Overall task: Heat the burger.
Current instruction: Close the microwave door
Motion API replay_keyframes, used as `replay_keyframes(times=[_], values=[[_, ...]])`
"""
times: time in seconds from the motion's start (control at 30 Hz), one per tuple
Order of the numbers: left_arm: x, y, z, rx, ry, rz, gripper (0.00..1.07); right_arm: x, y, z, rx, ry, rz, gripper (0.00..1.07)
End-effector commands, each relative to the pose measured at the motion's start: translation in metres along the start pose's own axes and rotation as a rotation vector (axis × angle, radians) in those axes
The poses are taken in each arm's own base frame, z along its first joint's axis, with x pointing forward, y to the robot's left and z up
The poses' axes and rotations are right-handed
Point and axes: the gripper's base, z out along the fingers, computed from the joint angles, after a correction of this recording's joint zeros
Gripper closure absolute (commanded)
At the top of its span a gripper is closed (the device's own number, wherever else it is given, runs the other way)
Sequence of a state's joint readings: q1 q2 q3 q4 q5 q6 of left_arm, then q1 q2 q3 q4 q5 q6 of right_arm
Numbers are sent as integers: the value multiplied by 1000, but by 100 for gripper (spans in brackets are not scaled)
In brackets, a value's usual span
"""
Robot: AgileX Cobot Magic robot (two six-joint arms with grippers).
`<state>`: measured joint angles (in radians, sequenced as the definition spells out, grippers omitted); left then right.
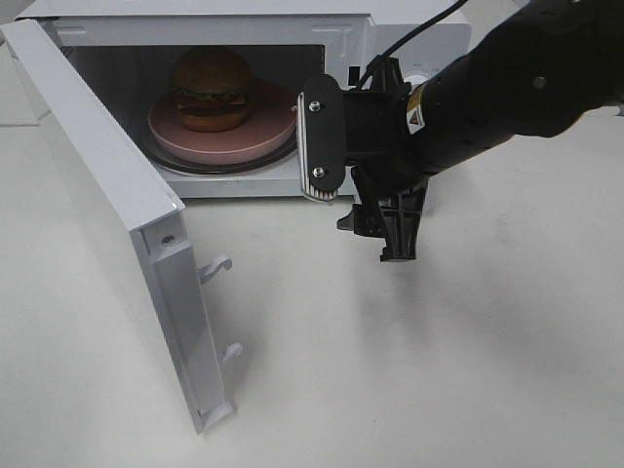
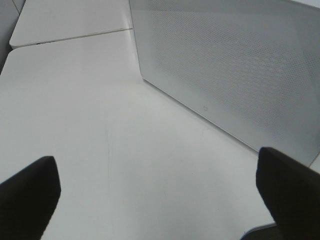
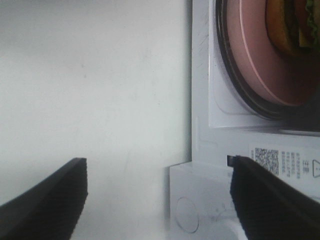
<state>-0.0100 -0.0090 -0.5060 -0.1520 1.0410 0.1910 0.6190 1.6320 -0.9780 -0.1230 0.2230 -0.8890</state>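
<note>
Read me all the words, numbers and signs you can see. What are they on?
No words or numbers are readable.
QR code on a sticker on the microwave front: a pattern only.
Small print beside it: too blurred to read.
Triangle sign on the same sticker: what's inside is unclear.
Yellow label on the right arm: too small to read.

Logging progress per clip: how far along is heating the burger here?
Done: the burger sits on the pink plate inside the microwave. In hand: nothing is held; the right gripper hangs open-fingered before the opening. Left: the door stands wide open, so closing it and starting the heating remain.
</note>
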Motion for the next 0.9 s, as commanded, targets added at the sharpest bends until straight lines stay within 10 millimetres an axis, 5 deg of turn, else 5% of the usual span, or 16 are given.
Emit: replay_keyframes(times=[0.03,0.43,0.9], values=[[2,-1,-2,6,-14,-1,6,3,3,-11,6,1,41,31],[2,-1,-2,6,-14,-1,6,20,23,-54,-28,49,265,31],[2,-1,-2,6,-14,-1,6,37,38,-107,-71,250,853,31]])
